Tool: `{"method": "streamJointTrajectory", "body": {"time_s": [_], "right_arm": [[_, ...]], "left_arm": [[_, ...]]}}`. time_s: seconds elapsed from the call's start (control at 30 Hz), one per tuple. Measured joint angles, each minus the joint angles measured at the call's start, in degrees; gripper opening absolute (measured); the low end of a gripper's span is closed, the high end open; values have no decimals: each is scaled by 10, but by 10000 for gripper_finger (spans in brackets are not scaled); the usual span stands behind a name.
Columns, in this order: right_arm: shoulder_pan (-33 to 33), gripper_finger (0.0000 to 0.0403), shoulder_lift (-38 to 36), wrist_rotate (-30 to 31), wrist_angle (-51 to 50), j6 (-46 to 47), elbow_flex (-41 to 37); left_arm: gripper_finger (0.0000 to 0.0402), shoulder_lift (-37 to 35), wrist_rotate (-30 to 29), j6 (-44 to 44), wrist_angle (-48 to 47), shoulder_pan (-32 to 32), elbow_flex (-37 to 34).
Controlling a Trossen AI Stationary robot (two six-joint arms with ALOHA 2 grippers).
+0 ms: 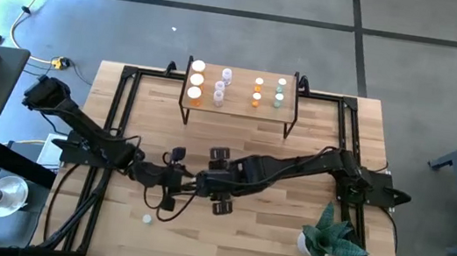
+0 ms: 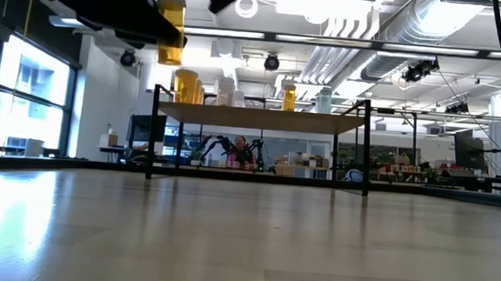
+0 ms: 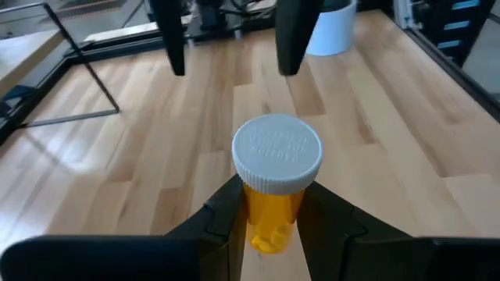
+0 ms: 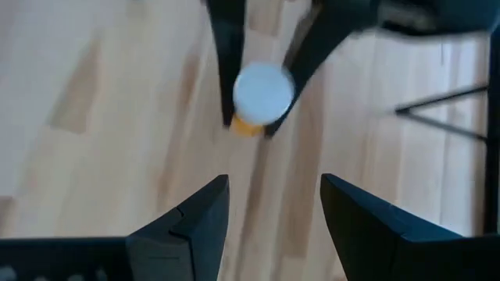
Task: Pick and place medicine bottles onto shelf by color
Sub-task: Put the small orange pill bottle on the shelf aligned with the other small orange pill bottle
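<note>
Left end effector [image 3: 269, 222] pinches an orange bottle [image 3: 275, 183] by its body, below the white cap, above the desk's middle; likely light, rigid, slick plastic; right end effector [image 4: 273, 211] spread, facing it.

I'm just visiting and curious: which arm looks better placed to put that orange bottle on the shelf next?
The right, I'd guess. The left hand grips the orange bottle mid-table, offering it to the open right hand.
</note>
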Motion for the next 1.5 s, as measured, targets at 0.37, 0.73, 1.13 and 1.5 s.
{"method": "streamJointTrajectory", "body": {"time_s": [0.37, 0.73, 1.13, 1.5], "right_arm": [[-3, 193, 0, -53, 77, -11, 32], [-18, 193, 0, -75, 93, 27, 32], [-18, 193, 0, -66, 74, 31, 32], [-18, 192, 0, -54, 73, 27, 32]], "left_arm": [[86, 0, -2, 0, 12, -3, 0], [86, 0, -31, 26, 75, -3, 0], [86, 0, -38, 54, 107, -3, 1], [98, 0, -35, 81, 125, -3, 1]]}}
